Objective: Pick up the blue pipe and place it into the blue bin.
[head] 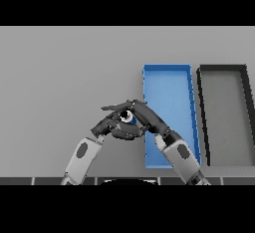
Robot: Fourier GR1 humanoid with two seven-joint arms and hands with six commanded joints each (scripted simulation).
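Grey desk [60, 77] fills our view from edge to edge, flat and plain. On it, toward our right, lie two long trays side by side, each running away from us: the blue bin [168, 68], and just beyond it on the far right a dark grey bin [222, 68]. Our two arms rise from the lower edge and meet just left of the blue bin's near half.

Our right robot hand [142, 115] has its fingers curled round the blue pipe [127, 117], of which only a small round end and a glimpse of blue show between the dark fingers; we cannot tell how its long axis lies. Our left robot hand [107, 125] sits right against the right one from the left, fingers bent, touching or nearly touching the same cluster; we cannot tell whether it actually grips anything.

The relation that matters: the pipe sits just outside the bin's left wall, so the bin lies to the right of the holding hand, very near. We judge the right hand the one to carry it over that wall.
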